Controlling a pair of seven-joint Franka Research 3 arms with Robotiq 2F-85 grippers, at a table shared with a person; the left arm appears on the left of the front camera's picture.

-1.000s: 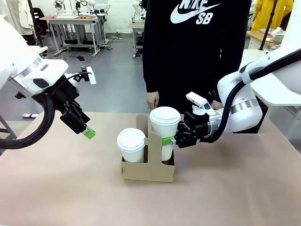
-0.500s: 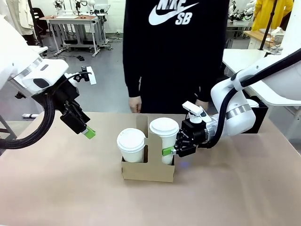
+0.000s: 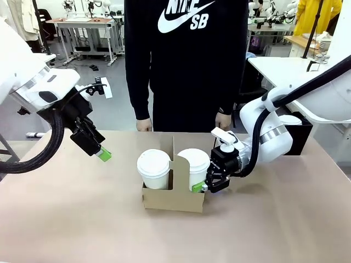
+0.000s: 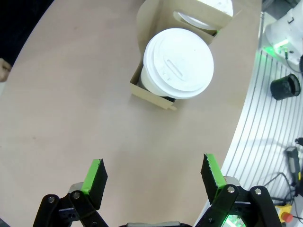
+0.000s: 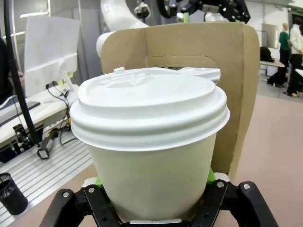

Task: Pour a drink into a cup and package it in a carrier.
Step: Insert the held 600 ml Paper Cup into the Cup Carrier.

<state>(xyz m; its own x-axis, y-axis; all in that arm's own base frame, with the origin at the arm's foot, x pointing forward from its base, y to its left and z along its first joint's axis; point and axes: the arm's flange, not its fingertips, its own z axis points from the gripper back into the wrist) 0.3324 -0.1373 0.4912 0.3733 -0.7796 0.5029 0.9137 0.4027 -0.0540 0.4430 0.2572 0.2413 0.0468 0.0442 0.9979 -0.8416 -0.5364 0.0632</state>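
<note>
The brown cardboard carrier (image 3: 173,200) stands mid-table with two lidded white cups in its slots. The right cup (image 3: 193,164) sits low in its slot, and my right gripper (image 3: 200,188) is shut on its lower wall from the right. In the right wrist view that cup (image 5: 151,132) sits between the green pads (image 5: 210,176), with the carrier's handle panel (image 5: 236,80) behind it. The left cup (image 3: 153,169) stands free. My left gripper (image 3: 104,155) hangs open above the table's left part; the left wrist view has its fingers (image 4: 97,172) wide apart, far from the cup (image 4: 179,64). The drink is hidden under the lids.
A person in a black hoodie stands at the far edge, hands (image 3: 144,125) hanging by the table. A small black box (image 3: 299,134) sits behind my right arm. Bare tabletop (image 3: 82,219) lies left of and in front of the carrier.
My right gripper has lowered the right cup down into the carrier's slot. The person has shifted to the left. The left arm has not moved.
</note>
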